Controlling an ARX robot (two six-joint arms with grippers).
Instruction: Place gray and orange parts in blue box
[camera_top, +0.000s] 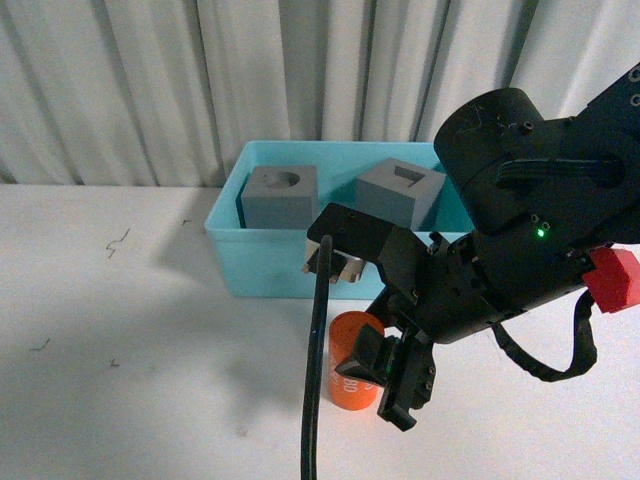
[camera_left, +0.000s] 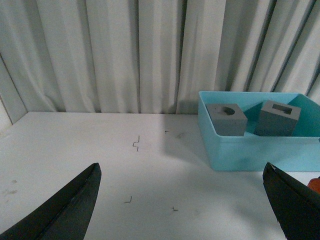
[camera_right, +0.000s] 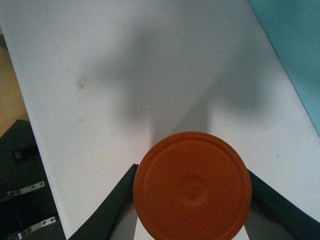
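Right gripper (camera_top: 385, 375) straddling orange cylinder (camera_top: 352, 375), fingers (camera_right: 112, 207) on both sides but contact not clear, so cannot tell if clamped. Cylinder standing on white table (camera_top: 150, 330), just in front of blue box (camera_top: 250, 260). Both gray cubes (camera_top: 279, 197) sitting inside box. Left gripper (camera_left: 182, 205) w/ jaws spread wide, holding nothing.
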